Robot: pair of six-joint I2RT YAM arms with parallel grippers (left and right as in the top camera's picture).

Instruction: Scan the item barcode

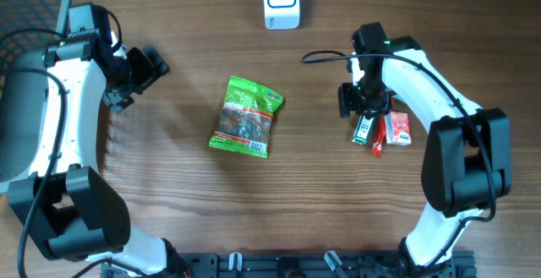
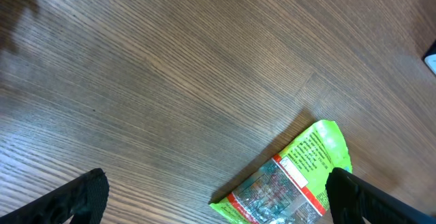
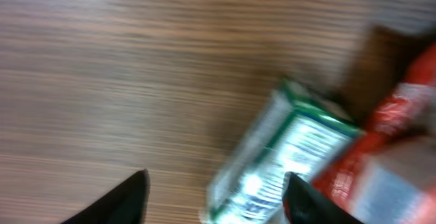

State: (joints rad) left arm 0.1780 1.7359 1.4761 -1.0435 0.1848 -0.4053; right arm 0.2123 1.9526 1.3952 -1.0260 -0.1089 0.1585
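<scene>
Our right gripper (image 1: pixel 358 102) hangs with its 2 fingers (image 3: pixel 129 200) parted, clamping nothing; its wrist view is blurred. Just beneath it on the table (image 1: pixel 279 215) lies a small green and white box (image 1: pixel 362 129), 1 end reaching in between the fingertips, nearer 1 finger than the other. Beside the box, on the gripper's outer side, we see 2 red packets (image 1: pixel 399 130). Our left gripper (image 1: pixel 138 69) stands wide open over bare wood. Between the 2 grippers a green snack bag (image 1: pixel 247 117) lies flat, well apart from both. Ahead of both grippers stands the white scanner (image 1: pixel 281 0), apart from everything.
</scene>
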